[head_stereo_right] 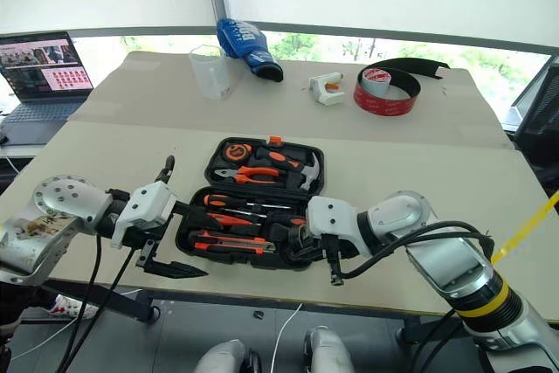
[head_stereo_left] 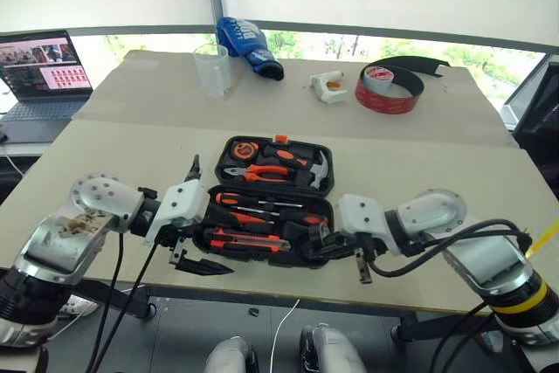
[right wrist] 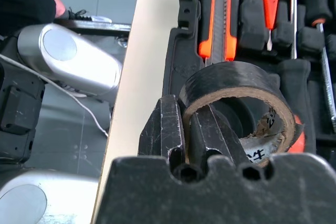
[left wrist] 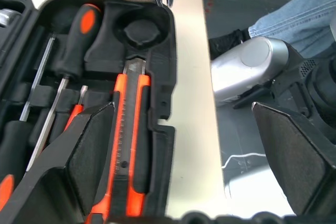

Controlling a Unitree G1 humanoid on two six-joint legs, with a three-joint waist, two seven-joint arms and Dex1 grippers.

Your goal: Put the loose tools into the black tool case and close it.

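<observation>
Over the black tool case (head_stereo_left: 275,203), right pincer (right wrist: 190,129) pinches the small dark tape roll (right wrist: 236,85); left pincer (left wrist: 178,156) gapes wide

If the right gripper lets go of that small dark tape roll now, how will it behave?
The small dark tape roll is a hollow ring, probably light. The right gripper pinches only its wall, so it may pivot. Released on edge, it would likely roll or topple inside the black tool case.

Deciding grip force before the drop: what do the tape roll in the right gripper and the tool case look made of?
Small dark tape roll: glossy black plastic film, probably vinyl, wound on a brown cardboard-looking core with printed lettering inside. The right gripper pinches its wall. Black tool case: matte moulded hard plastic, judging by its rounded, shaped slots; likely rigid.
</observation>
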